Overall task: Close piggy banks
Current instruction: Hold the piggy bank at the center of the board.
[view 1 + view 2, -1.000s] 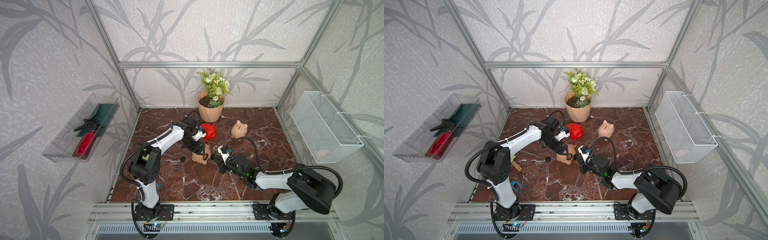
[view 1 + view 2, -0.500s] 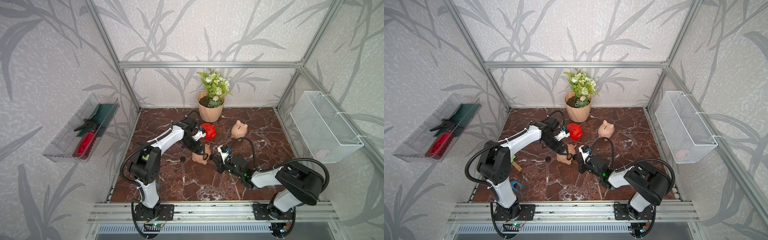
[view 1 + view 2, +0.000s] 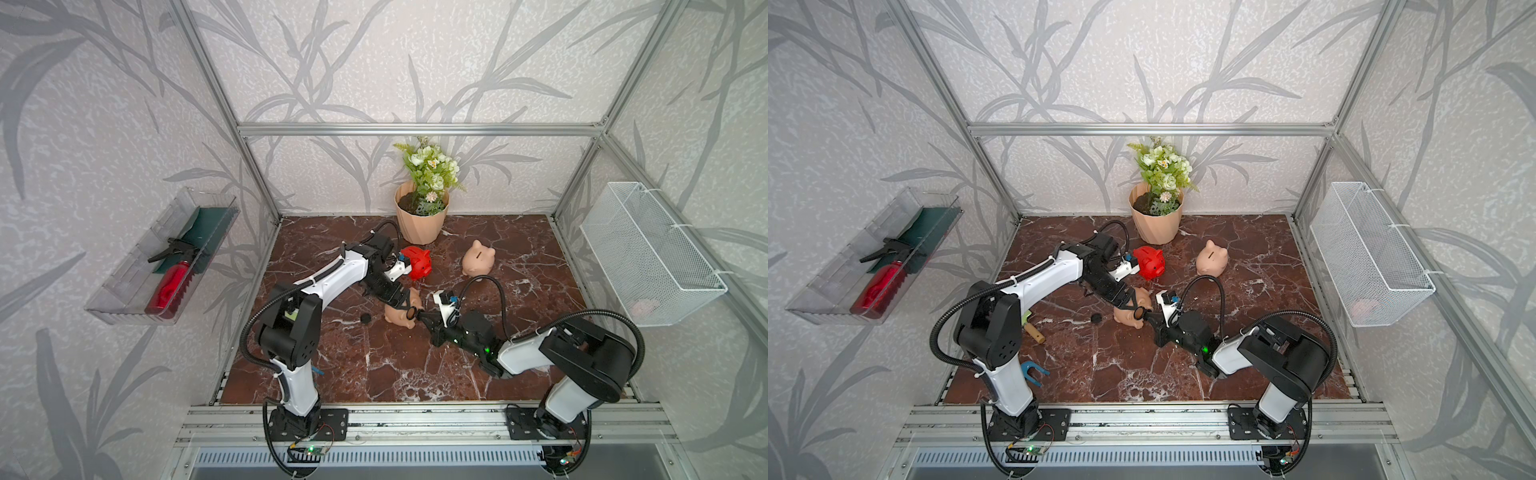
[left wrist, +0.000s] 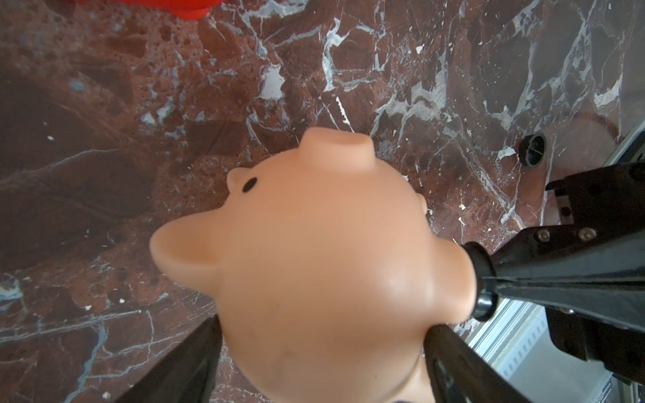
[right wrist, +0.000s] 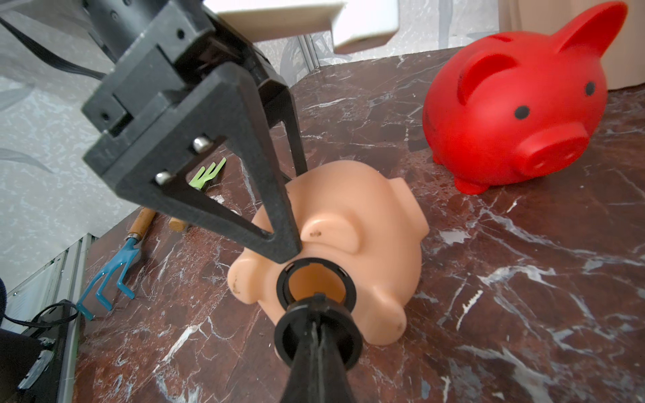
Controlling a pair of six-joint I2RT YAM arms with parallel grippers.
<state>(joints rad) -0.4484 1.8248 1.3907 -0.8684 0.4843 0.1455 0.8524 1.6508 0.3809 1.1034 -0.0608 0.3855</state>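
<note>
- The left fingers [image 3: 402,302] grip the tan pig [image 5: 366,244] round its body, holding it on its side at the middle of the desk [image 3: 374,365], belly hole towards the right arm.
- The right fingers [image 5: 316,315] are closed on a black plug [image 5: 288,336], right at that hole. It's just short of the hole in the right wrist view, so it's not seated yet, I'd say.
- So this pig is mid-closing, and the push home is what's left.
- The red pig [image 3: 417,262] and the other tan pig [image 3: 479,261] stand upright near the flowerpot [image 3: 420,224], bellies hidden. Plugged or not, I can't tell.
- A spare plug [image 3: 365,318] lies loose near the held pig, so at least one more closing looks due.
</note>
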